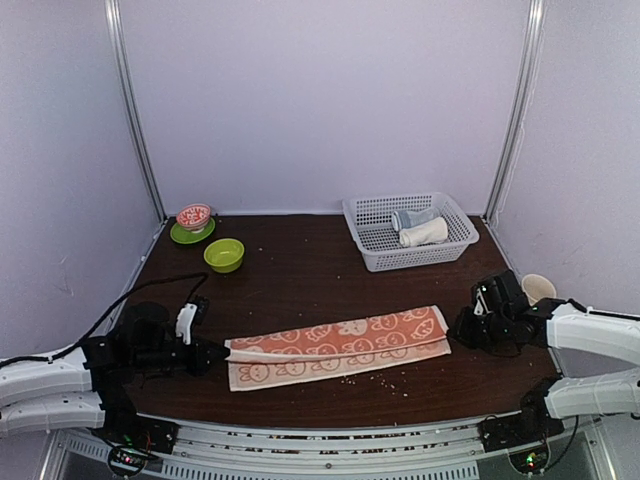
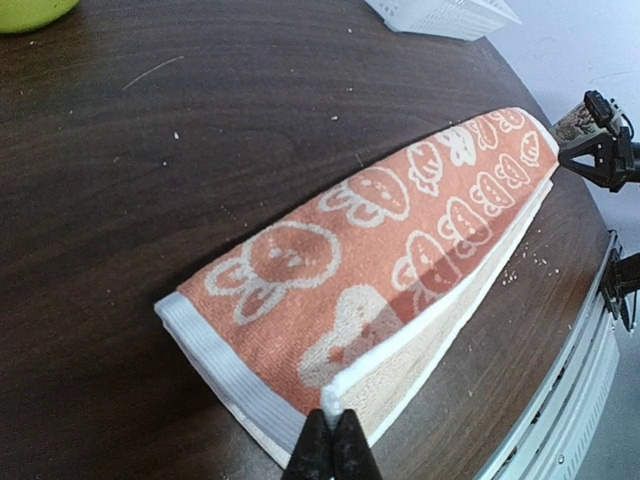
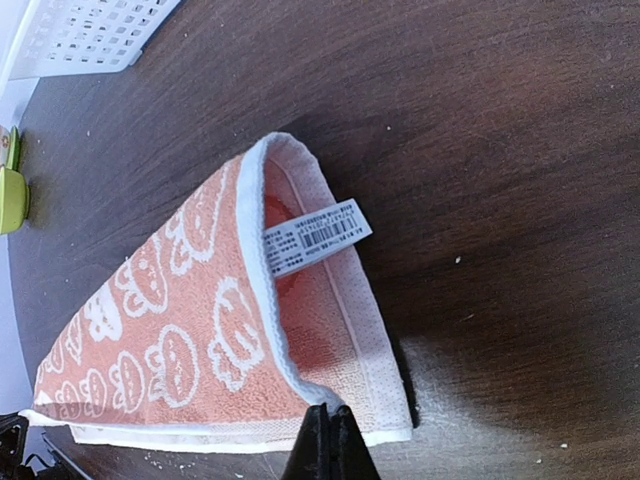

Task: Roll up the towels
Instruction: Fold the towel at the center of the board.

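So the orange towel (image 1: 335, 345) lies folded lengthwise on the counter (image 1: 300, 285), stretched between the 2 tools. The left tool (image 1: 212, 354) is clenched on the near edge of its end, and the right tool (image 1: 458, 330) looks pinched tight on the near corner of the other end, just below the label (image 3: 315, 236). My worry is that both grips are tiny nips right at the hem, so any tug could pop the cloth free. From the left wrist view it looks like mostly the top layer sits in the tips, so the layers could slide apart. They're already offset, with the lower layer poking out toward the arms, so I'd guess a roll started here could go cone-shaped or lopsided, worse if 1 tool moves faster than the other. There are crumbs near the towel's front edge that could get rolled in too. Count: 2 towels, 1 orange here and 1 cream towel (image 1: 423, 234) rolled up in the basket (image 1: 372, 262) beyond the right tool, plus 1 grey-blue bundle (image 1: 410, 217) beside it, 1 basket, 1 green bowl (image 1: 224, 254), 1 red-and-white bowl (image 1: 194, 215) on 1 green plate (image 1: 183, 237) beyond the left tool, and 1 cup (image 1: 538, 288).
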Tool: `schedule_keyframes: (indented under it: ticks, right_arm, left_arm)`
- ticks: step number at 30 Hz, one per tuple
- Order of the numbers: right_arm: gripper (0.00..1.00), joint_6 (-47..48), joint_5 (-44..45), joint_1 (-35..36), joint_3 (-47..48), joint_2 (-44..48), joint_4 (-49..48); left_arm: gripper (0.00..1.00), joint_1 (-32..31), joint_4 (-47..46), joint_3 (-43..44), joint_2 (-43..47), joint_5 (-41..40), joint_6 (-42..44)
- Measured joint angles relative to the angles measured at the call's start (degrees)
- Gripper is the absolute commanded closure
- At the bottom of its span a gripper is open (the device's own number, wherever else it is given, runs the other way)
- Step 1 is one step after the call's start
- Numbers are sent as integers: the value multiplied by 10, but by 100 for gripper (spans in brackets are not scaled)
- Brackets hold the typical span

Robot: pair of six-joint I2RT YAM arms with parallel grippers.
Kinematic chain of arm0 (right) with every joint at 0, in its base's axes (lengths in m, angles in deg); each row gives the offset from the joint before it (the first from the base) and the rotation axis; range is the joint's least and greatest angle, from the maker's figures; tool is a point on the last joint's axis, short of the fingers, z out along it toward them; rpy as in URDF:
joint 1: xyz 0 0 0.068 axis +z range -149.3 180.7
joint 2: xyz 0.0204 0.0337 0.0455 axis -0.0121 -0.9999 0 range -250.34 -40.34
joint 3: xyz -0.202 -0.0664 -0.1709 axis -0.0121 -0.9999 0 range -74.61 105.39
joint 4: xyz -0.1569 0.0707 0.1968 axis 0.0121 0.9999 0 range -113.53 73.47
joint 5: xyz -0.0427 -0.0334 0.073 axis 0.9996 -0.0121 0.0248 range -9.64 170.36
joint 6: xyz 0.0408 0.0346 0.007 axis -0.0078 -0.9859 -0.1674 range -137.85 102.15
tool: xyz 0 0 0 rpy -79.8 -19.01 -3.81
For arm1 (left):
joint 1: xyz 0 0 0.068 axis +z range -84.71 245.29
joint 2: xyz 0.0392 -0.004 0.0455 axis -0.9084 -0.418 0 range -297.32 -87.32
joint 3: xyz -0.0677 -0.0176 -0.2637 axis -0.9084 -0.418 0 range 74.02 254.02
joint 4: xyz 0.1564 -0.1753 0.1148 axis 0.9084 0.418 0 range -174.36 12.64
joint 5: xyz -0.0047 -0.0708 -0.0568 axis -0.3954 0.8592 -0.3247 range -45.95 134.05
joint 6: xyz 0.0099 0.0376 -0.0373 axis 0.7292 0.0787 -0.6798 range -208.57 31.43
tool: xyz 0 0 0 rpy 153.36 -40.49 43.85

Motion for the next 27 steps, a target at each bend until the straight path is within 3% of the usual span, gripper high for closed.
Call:
schedule_keyframes:
  ticks: [9, 10, 11, 16, 17, 18, 21, 27]
  right_arm:
    - [100, 0, -10, 0, -26, -10, -1]
    - [100, 1, -12, 0, -27, -13, -2]
    - [93, 1, -14, 1, -28, -15, -4]
    - [41, 13, -30, 4, -29, -23, -4]
    - [35, 15, -32, 4, -27, -20, -1]
    - [31, 17, -33, 4, -24, -14, 6]
    - [29, 28, -35, 4, 5, 7, 38]
    - [49, 53, -35, 9, 94, 23, 61]
  left_arm:
    - [98, -16, 18, -16, -4, 0, -19]
    - [86, -17, 20, -17, -4, 0, -21]
    - [78, -17, 22, -18, -4, 0, -23]
    - [52, -17, 39, -16, -2, 0, -31]
    - [36, -17, 51, -14, 1, -1, -33]
    - [6, -18, 64, -9, 6, -2, -34]
    - [2, -23, 108, 24, 27, -4, -35]
    - [2, -29, 147, 145, 25, -11, -33]
